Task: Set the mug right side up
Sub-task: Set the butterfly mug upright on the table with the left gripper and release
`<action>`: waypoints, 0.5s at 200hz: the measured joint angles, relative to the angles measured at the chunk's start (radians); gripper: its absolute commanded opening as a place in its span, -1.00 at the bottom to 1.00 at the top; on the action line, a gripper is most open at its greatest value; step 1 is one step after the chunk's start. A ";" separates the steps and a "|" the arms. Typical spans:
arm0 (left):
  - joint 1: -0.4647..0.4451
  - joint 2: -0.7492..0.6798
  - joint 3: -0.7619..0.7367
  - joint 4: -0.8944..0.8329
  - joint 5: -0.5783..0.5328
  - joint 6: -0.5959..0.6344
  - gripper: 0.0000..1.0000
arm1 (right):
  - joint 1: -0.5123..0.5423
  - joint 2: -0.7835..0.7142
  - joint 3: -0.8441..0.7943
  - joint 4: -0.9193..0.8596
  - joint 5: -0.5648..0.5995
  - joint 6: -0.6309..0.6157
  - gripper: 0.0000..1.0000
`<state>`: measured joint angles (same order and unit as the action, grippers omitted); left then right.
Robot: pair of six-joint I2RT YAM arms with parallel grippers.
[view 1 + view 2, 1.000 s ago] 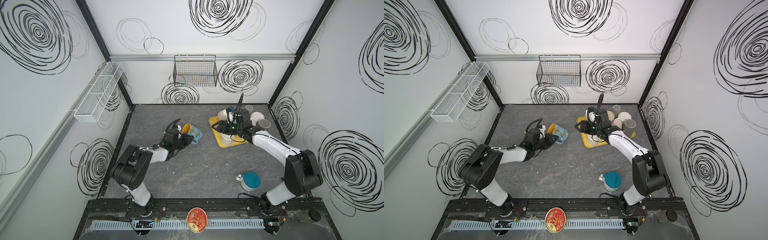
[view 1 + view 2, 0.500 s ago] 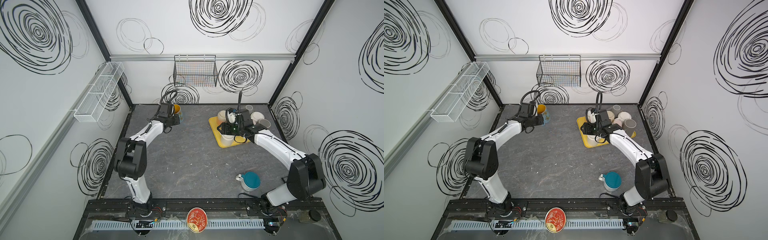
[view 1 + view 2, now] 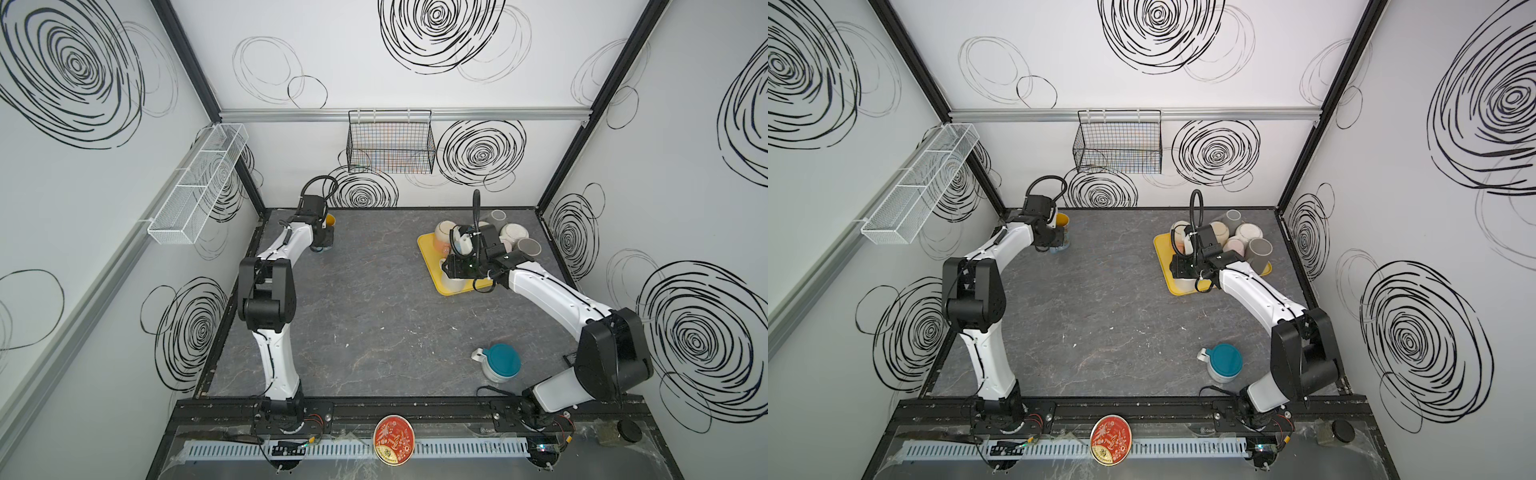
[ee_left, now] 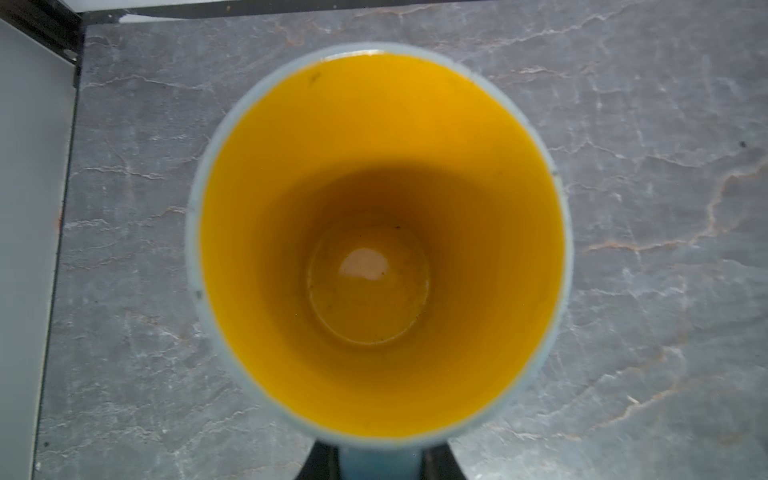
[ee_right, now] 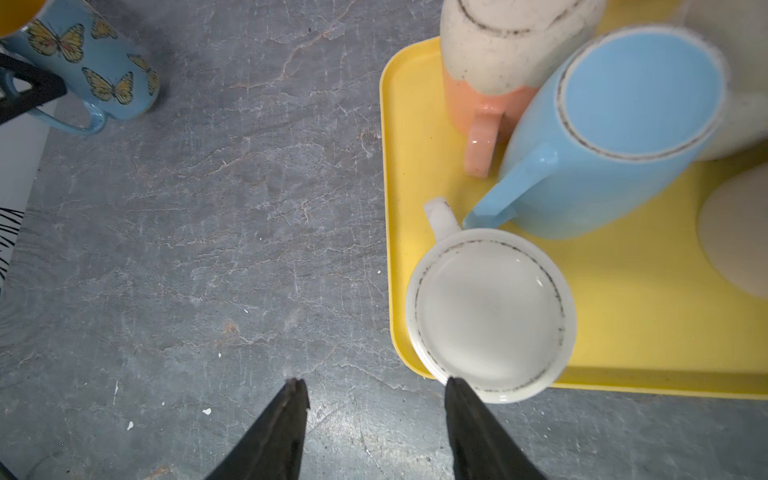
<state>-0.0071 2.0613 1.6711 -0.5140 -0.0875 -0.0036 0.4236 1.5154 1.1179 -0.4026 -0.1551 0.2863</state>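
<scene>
Item: butterfly mug, blue outside, yellow inside, one loop handle.
Location: back-left corner of the desk, close to the corner post, well apart from everything else.
Attitude: mouth up and upright in both top views. Whether the base touches the desk cannot be told.
Left tool: closed on the mug's handle, which is pinched between its two black fingers.
Right tool: jaws apart and empty, hanging over the edge of the yellow tray.
Step in hand, as judged: setting down and letting go, since the turn itself looks done.
Method advised: lower straight until the base sits flat, and open only then. Withdraw along the line of the handle so no finger hooks the loop and tips the mug.
Hazard: a grip on the handle alone lets the body swing, so a tilted landing could rock it over.
Tray contents: white mug, light-blue mug and peach mug, all bottom up and crowded together.
Loose item: teal-topped mug, alone near the right arm's base.
Obstructions: only the wall and post beside the mug, which leave little room on that side.
</scene>
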 measured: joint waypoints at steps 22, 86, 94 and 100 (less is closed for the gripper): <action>0.038 0.051 0.042 0.008 0.017 0.027 -1.00 | 0.006 0.000 -0.003 -0.006 0.010 -0.001 0.16; 0.066 0.060 0.023 0.059 0.011 0.047 -0.33 | 0.046 0.016 0.005 -0.047 0.068 -0.014 0.21; 0.068 0.058 0.013 0.072 0.007 0.046 -0.27 | 0.049 0.027 0.015 -0.058 0.072 -0.015 0.21; 0.070 0.057 0.007 0.077 0.003 0.046 -0.24 | 0.052 0.035 0.023 -0.064 0.076 -0.015 0.22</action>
<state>0.0628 2.1181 1.6779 -0.4374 -0.0845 0.0425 0.4755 1.5505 1.1404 -0.4664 -0.0792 0.2710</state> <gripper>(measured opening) 0.349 0.606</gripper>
